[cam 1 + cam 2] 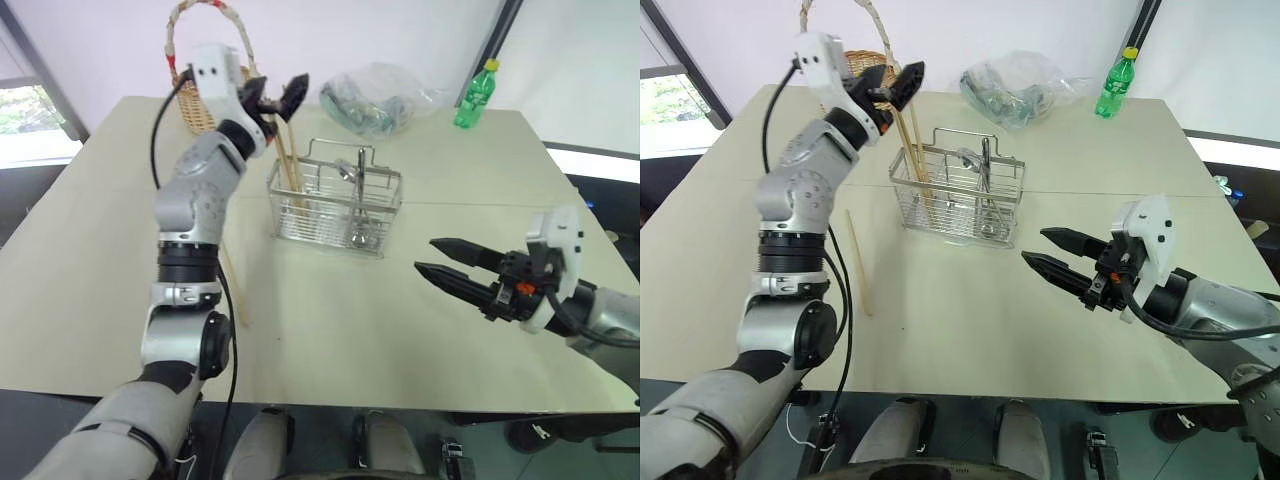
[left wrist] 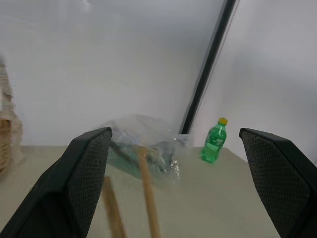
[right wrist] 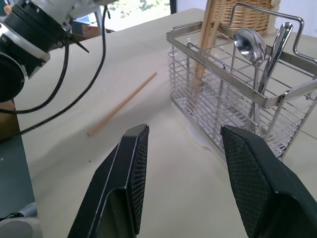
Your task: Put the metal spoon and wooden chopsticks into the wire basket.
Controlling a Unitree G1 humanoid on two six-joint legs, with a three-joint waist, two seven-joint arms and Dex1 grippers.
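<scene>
- Nearest the head camera is the right hand [image 1: 428, 256], hovering well above the front of the desk [image 1: 330, 340] with its two black fingers parted and nothing between them, pointing across toward the wire basket [image 1: 335, 205].
- One loose wooden chopstick [image 1: 859, 262] lies flat on the desk beside the left arm, well apart from the basket on its left side. Its long axis runs roughly front to back, slightly angled.
- Two wooden chopsticks [image 1: 285, 165] already stand in the basket's left compartment, leaning a little, their tops rising clear above the rim.
- Left hand [image 1: 896, 85] is raised just above those standing sticks with its fingers spread wide and nothing clamped. In the left wrist view the two stick tops [image 2: 147, 198] show between the open fingers, touching neither.
- Metal spoon [image 3: 250, 47] stands bowl-up in the basket's other compartment, beside what looks like a second slim metal utensil [image 3: 275, 47].
- A round wicker basket [image 1: 205, 95], a crumpled plastic bag [image 1: 375, 95] and a green bottle [image 1: 477, 93] sit at the far side of the desk.
- My reading: the flat chopstick is what remains. It lies on the left arm's side, below and behind the raised left hand, so that hand is the nearer one. It would have to come down and back and close across the stick's narrow width.
</scene>
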